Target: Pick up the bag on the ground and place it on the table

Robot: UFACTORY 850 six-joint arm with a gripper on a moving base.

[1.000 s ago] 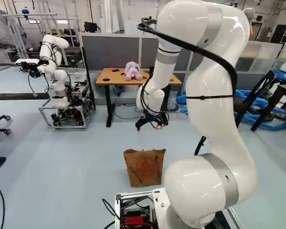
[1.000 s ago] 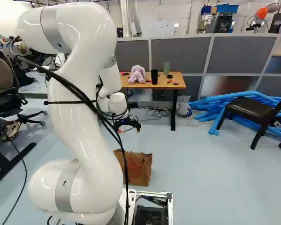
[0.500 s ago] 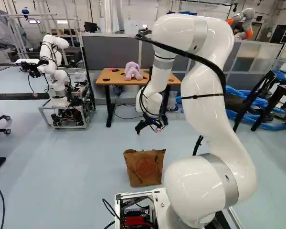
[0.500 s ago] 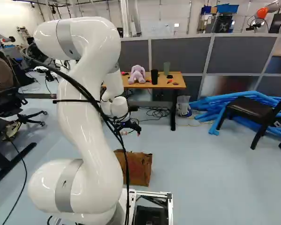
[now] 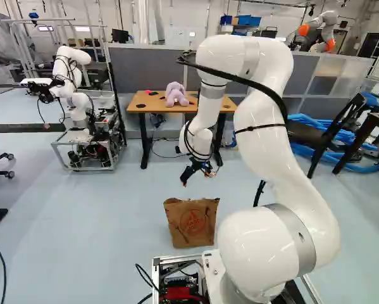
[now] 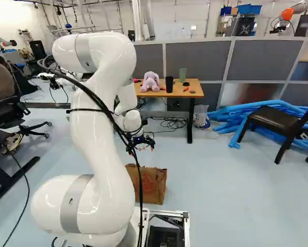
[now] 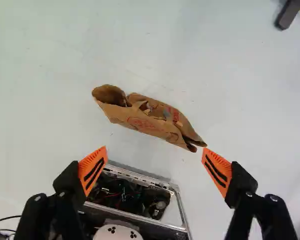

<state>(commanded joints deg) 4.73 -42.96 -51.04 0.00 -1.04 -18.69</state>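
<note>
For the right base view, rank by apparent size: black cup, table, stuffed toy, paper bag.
Largest to smallest:
1. table
2. paper bag, partly hidden behind the arm
3. stuffed toy
4. black cup

A robotics lab, with another robot and grey partitions.
</note>
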